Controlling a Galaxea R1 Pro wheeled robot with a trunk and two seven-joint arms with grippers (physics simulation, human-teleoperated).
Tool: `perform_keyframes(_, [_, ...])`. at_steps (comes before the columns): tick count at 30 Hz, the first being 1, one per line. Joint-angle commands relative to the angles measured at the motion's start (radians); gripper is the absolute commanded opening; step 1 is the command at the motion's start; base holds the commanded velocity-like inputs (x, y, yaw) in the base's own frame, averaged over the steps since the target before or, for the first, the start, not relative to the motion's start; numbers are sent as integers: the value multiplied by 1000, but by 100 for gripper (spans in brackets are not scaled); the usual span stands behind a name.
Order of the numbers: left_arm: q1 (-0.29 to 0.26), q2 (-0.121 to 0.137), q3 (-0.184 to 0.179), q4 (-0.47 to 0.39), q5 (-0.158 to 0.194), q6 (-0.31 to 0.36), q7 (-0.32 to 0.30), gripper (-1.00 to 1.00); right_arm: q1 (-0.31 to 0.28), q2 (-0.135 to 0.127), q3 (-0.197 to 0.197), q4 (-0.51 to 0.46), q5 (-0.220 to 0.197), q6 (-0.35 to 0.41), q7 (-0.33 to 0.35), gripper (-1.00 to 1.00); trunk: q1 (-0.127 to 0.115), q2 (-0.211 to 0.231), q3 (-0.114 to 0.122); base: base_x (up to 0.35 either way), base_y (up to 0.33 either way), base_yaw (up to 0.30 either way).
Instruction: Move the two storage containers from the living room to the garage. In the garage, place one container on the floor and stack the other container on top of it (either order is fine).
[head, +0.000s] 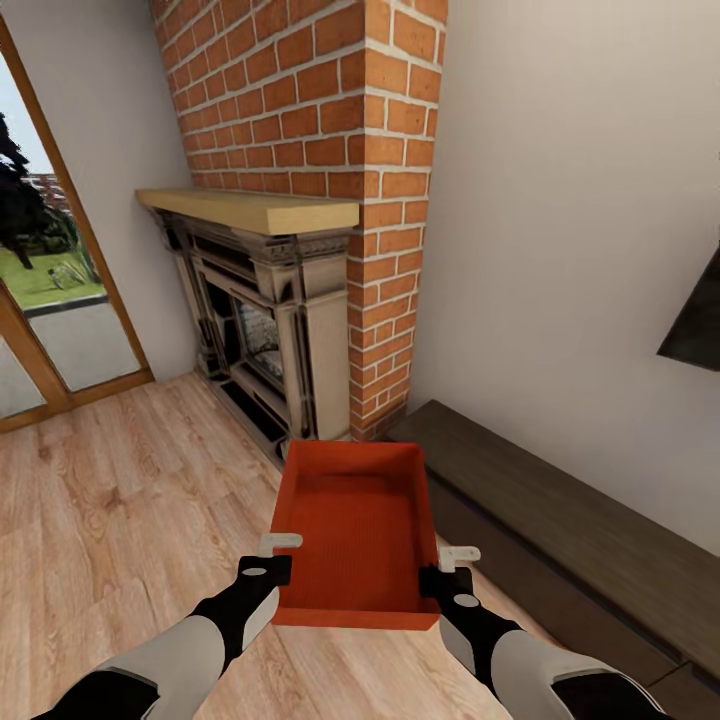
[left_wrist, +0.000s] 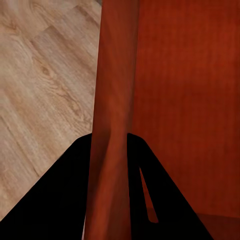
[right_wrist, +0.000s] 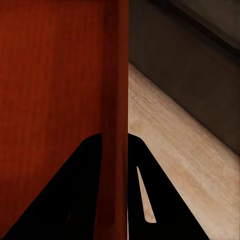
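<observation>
Two grippers, left (head: 281, 556) and right (head: 452, 566), each clamp one storage container's (head: 352, 520) side walls.

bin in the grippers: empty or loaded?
Empty. In the head view the storage container sits level and open-topped, its bare orange floor visible wall to wall. The left gripper and right gripper clamp its side walls.

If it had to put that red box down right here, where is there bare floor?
Open wood floor lies to the robot's left, between the glass door and the fireplace. On the right it is crowded: only a thin strip separates the box from the dark low cabinet.
</observation>
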Motion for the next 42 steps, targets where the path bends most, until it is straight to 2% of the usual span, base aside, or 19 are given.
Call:
perform_keyframes(1, [-1,5,31,-4,-12,7,22,-100,0,0,-20,2,-4,-2,-7,-100,0,-1,1,0,0,0])
perform_keyframes(20, [-1,5,32,-4,-12,7,22,-100,0,0,-20,2,-4,-2,-5,-100,0,-1,30,0,0,0])
perform_keyframes(42, [-1,5,32,-4,-12,7,22,-100,0,-2,-22,2,-5,-2,-6,-100,0,-1,32,0,0,0])
